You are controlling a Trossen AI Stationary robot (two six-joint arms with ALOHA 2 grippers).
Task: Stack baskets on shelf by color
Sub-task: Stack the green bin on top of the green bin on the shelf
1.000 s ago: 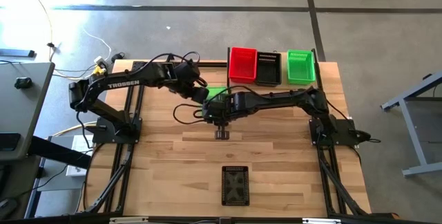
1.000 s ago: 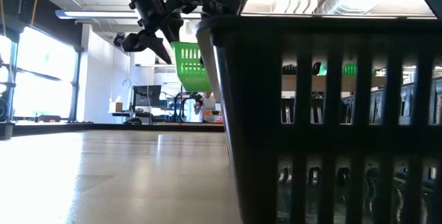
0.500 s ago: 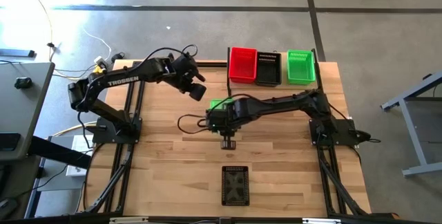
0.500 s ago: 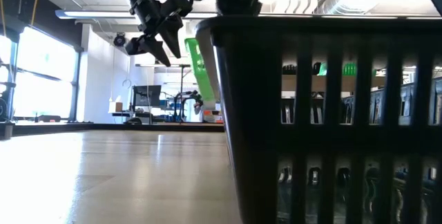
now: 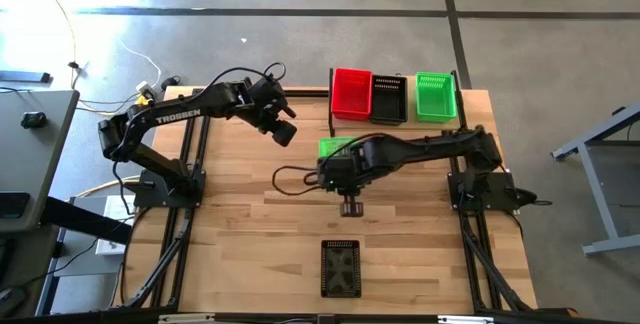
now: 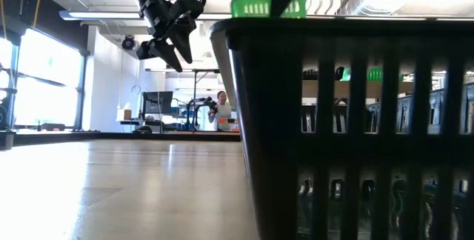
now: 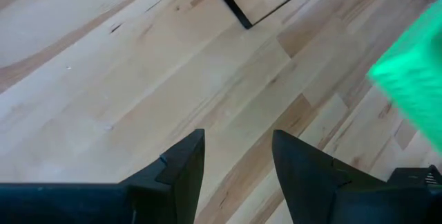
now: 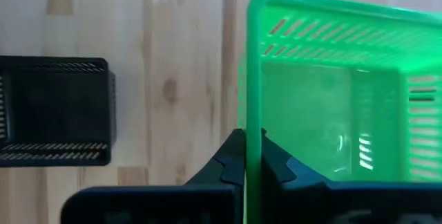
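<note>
Clamped shut: right gripper point(image 8: 246, 156) fingers on the rim of a green basket point(image 8: 331, 92), lifted over the middle of the table point(image 5: 230, 214). Parted and empty: left gripper point(image 7: 238, 162), hanging above the table's far left part, well apart from that basket. On the shelf point(image 5: 331, 89) at the far edge: red point(image 5: 351, 94), black point(image 5: 388, 98) and green point(image 5: 434, 96) baskets side by side. Alone near the front edge: another black basket point(image 5: 341, 267).

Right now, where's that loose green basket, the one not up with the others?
The green basket hangs mid-table in the right gripper, shut on its wall, just in front of the shelf.
</note>
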